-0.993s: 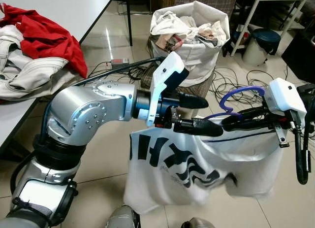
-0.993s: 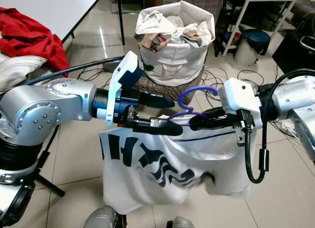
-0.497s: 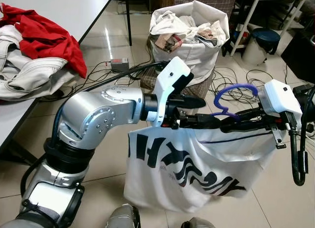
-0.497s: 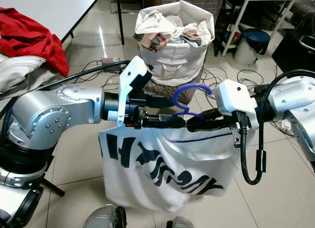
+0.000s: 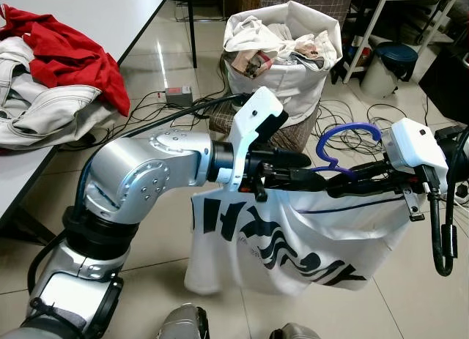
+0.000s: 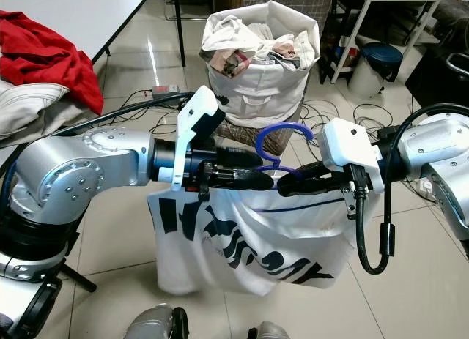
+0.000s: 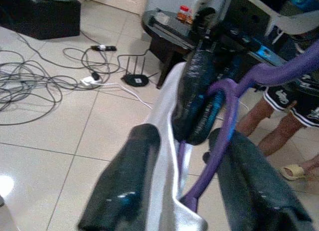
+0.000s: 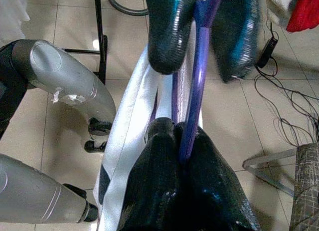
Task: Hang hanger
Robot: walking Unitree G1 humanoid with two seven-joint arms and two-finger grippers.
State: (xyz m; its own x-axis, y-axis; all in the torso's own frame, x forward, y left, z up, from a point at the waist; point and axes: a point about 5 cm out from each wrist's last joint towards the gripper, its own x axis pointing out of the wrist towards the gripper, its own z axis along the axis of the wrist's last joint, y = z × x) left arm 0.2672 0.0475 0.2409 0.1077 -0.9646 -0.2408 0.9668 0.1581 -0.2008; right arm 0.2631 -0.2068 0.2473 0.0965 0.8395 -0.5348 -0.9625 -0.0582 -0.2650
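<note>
A purple hanger (image 5: 346, 140) carries a white shirt (image 5: 293, 240) with dark print, held in the air in front of me. My right gripper (image 5: 331, 187) is shut on the hanger just below its hook; the right wrist view has the purple bar (image 8: 195, 96) pinched between its fingers. My left gripper (image 5: 306, 170) reaches in from the left and stands open. In the left wrist view its fingers (image 7: 127, 188) straddle the shirt's collar and the hanger's neck (image 7: 224, 121). The two grippers' tips nearly meet. The hook points up and is free.
A white laundry bag (image 5: 282, 53) full of clothes stands on the floor ahead, with loose cables (image 5: 344, 119) around it. A table (image 5: 95, 9) at the left holds a red garment (image 5: 73, 57) and a pale jacket (image 5: 37, 108). A bin (image 5: 388, 68) stands at the back right. A person's legs (image 7: 269, 126) are beyond the grippers.
The left gripper's fingers have narrowed around the hanger's neck and the arm has pushed closer to the right gripper. The shirt has swung and bunched a little. The right gripper keeps its hold.
</note>
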